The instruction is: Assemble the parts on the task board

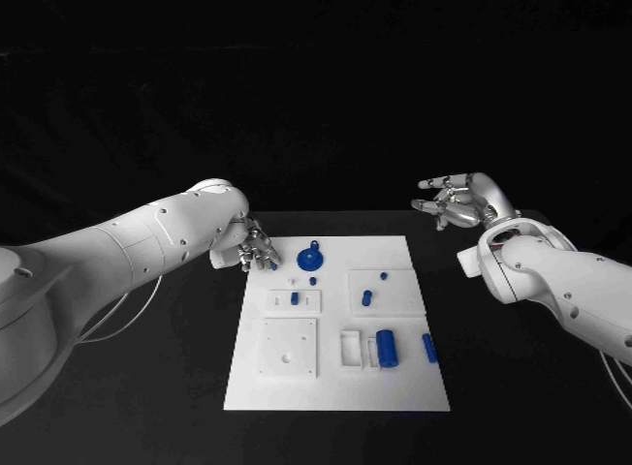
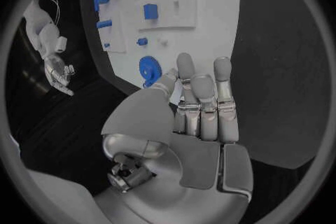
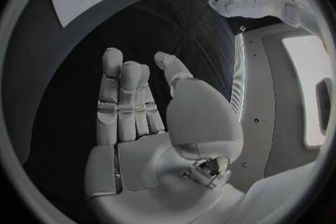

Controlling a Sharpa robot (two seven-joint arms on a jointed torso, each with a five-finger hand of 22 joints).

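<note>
The black table [image 1: 148, 387] fills the head view, and the white task board [image 1: 400, 387] lies in the middle of the frame, running toward the lower edge. The left hand [image 1: 250, 249] sits at the board's upper left corner, fingers extended and close together in its wrist view, holding nothing. The right hand [image 1: 456, 201] hovers off the board toward the upper right of the frame, fingers extended and close together, thumb apart, also holding nothing. The blue parts lie loose: a round gear [image 1: 310, 258] just beside the left hand, a cylinder [image 1: 386, 347] in a recess at lower centre, a bar [image 1: 429, 348] to its right, and small pieces [image 1: 366, 296] in the middle. The likeliest trouble appears to be at the gear: it lies so near the left fingertips [image 2: 185, 61] that a careless approach could nudge it across the smooth board instead of gripping it, or knock a small piece out of place. The smallest pieces are too tiny to identify, the underside of the left hand is hidden from the head view, and whether it touches the board cannot be told.
</note>
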